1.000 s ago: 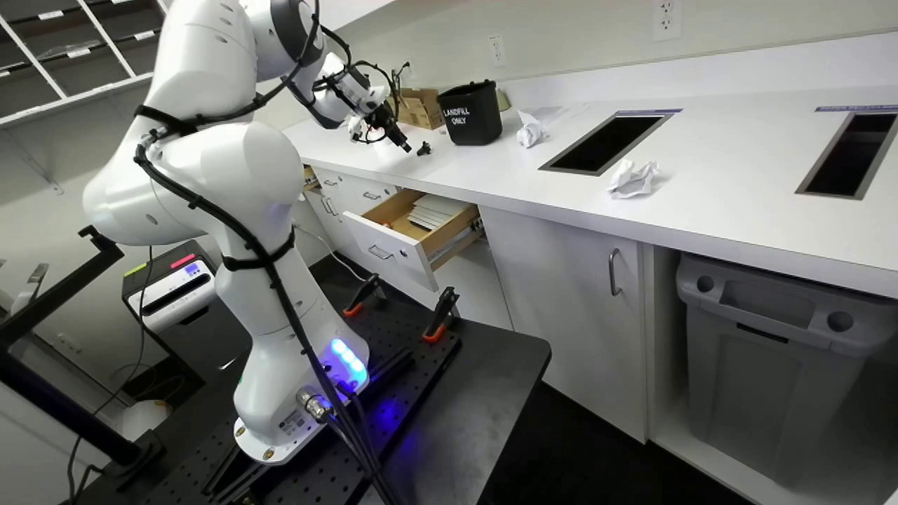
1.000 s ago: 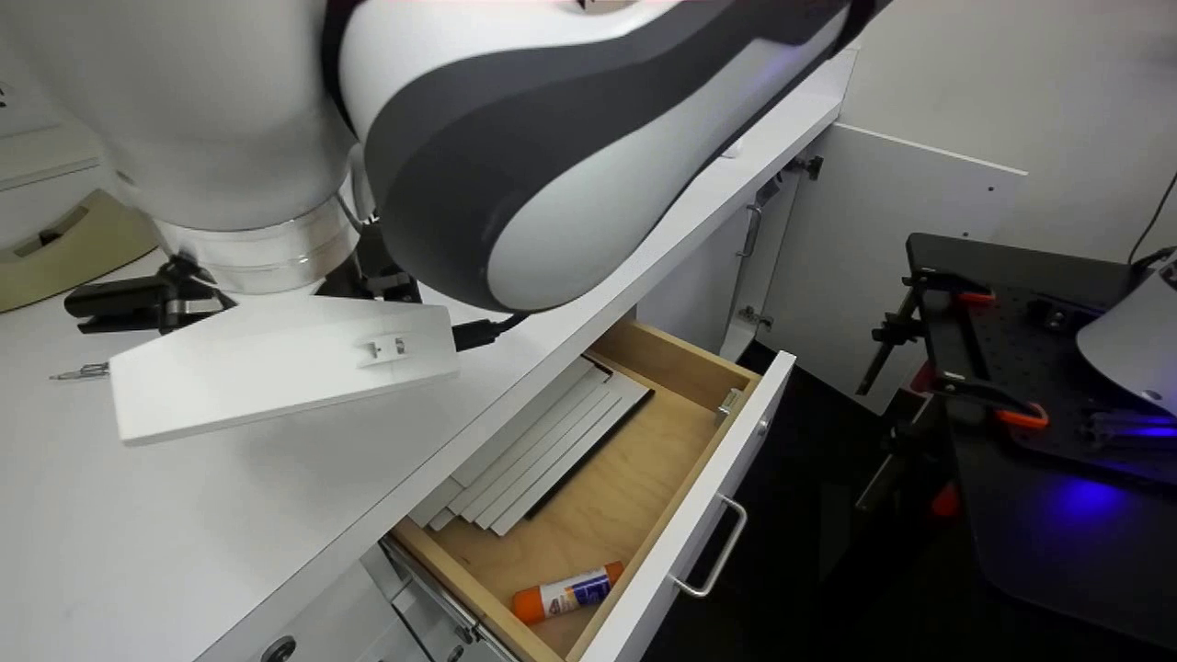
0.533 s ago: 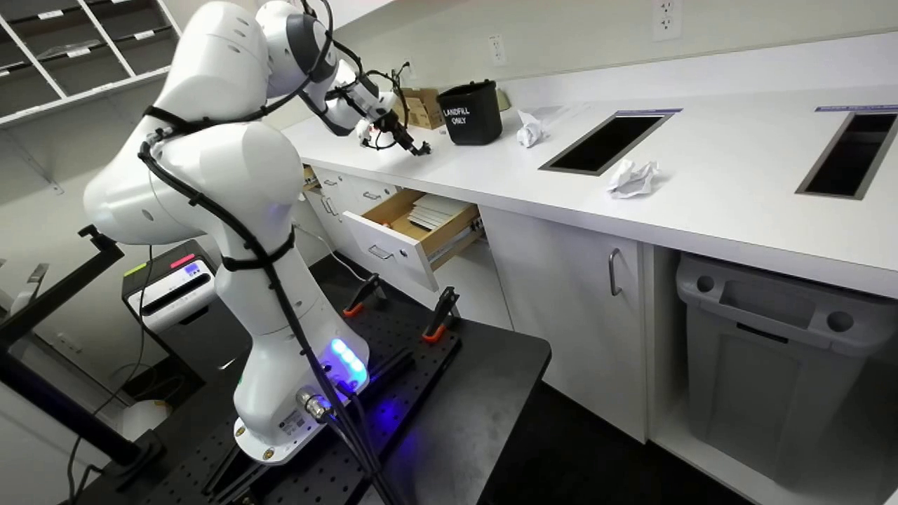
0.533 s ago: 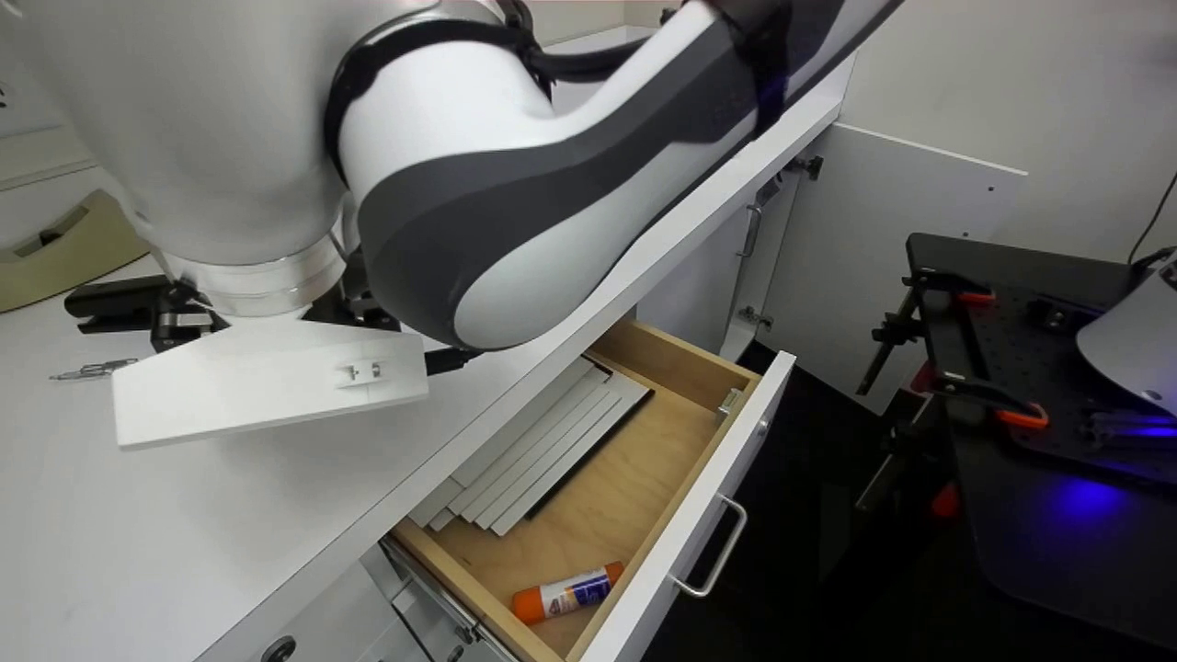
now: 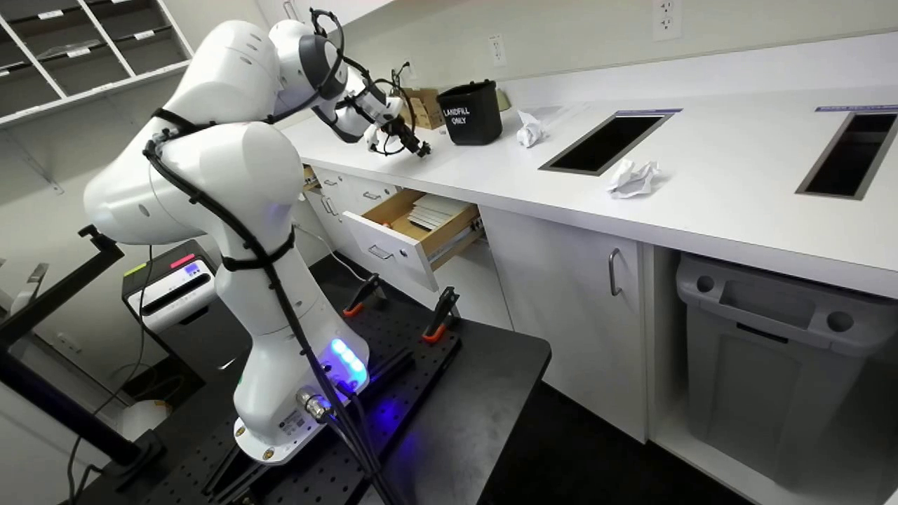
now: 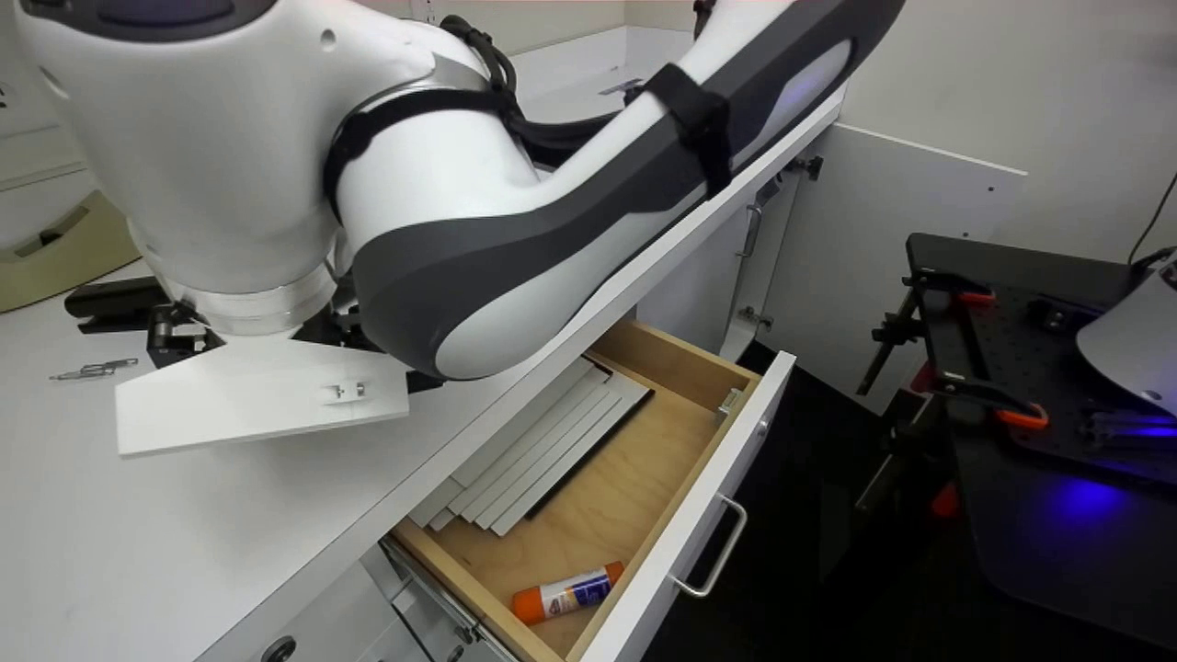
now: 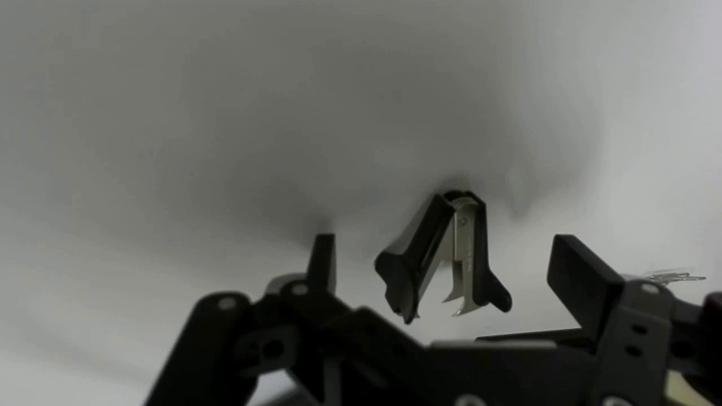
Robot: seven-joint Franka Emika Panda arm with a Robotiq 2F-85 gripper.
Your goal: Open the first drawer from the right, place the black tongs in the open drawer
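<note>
White desk [image 5: 729, 161]: spread claw [image 7: 443, 247], short of black staple remover earlier, now brackets it, lower middle of wrist view; grasp likely next.

Looks like an office rm: labelled wall cubbies [image 5: 106, 38], white counter [image 5: 722, 189] w/ cabs [image 5: 561, 308] below, LANDFILL ONLY bin [image 5: 468, 126], staple remover [image 7: 463, 248] & glue stick [image 6: 567, 593].

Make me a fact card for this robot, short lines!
To pick up: black staple remover with metal claws, on white countertop
Robot hand: black gripper, jaws open, staple remover between them in wrist view
Storage: white drawer, pale wood inside, pulled open
Contents: orange and white tube, flat grey panels
Left to do: staple remover into drawer
</note>
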